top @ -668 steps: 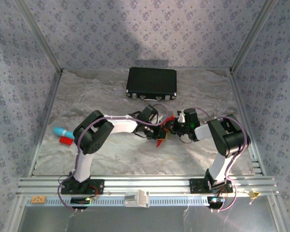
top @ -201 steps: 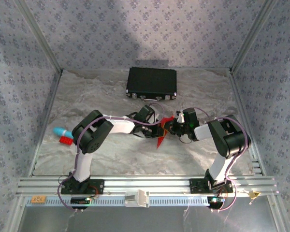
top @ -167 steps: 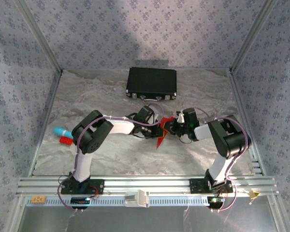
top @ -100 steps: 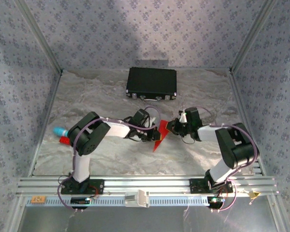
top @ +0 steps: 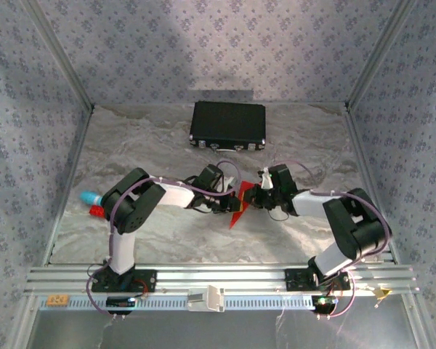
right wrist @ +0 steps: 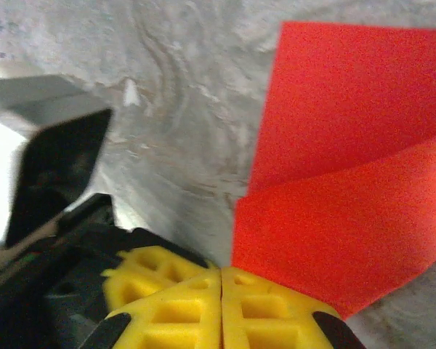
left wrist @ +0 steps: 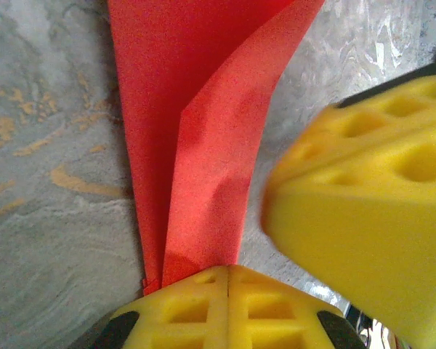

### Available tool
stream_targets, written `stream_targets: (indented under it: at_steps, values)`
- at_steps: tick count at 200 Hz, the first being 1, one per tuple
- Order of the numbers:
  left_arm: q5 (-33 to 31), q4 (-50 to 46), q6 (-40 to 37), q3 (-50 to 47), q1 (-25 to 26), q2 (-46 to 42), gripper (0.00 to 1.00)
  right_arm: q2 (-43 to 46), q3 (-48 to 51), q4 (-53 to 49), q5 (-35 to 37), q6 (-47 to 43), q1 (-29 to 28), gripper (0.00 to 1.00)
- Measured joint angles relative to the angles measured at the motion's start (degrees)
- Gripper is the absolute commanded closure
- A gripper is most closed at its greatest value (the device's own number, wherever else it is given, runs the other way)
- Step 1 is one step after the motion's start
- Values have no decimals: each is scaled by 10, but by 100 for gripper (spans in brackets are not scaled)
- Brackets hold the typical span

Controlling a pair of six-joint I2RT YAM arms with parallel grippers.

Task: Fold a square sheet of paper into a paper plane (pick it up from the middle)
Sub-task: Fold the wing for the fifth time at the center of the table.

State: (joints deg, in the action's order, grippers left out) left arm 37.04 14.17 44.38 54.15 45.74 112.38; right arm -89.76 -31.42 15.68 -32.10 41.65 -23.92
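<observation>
Marbled grey table (top: pixel 167 145): left gripper (left wrist: pixel 227 280) has its closed tips on the part-folded red paper (left wrist: pixel 203 145), right gripper has its closed jaws raised beside it.

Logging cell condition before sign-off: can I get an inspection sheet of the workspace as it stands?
Surface: marbled grey table, no spills seen.
Job's things: red paper, partly folded with one flap raised, between the two hands.
Clutter: black case at the far edge; turquoise object and red block at the left edge.
Hands: left hand and right hand both shut, tips at the paper; grip unclear.
Cables: purple cables looped along both arms.
Surroundings: patterned walls; metal rail in front.
</observation>
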Motion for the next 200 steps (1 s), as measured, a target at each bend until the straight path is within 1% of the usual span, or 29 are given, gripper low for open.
stream_targets:
  at_steps: [35, 78, 114, 154, 177, 200]
  values:
    - [0, 0, 0, -1, 0, 0, 100, -48, -9, 14, -11, -1, 15, 92]
    - [-2, 0, -4, -1, 0, 0, 100, -59, -12, 23, -37, -1, 39, 92]
    - [-2, -2, -10, 0, 0, 0, 100, -66, -19, 23, -38, -2, 70, 92]
    - [-2, -7, -19, 2, 0, 0, 100, -69, -26, 21, -37, -2, 92, 91]
    - [-3, -9, -25, 2, 0, -1, 100, -62, -26, 15, -30, -3, 89, 91]
    - [-3, -14, -31, 2, 0, -2, 100, -37, -26, 2, -19, -8, 73, 91]
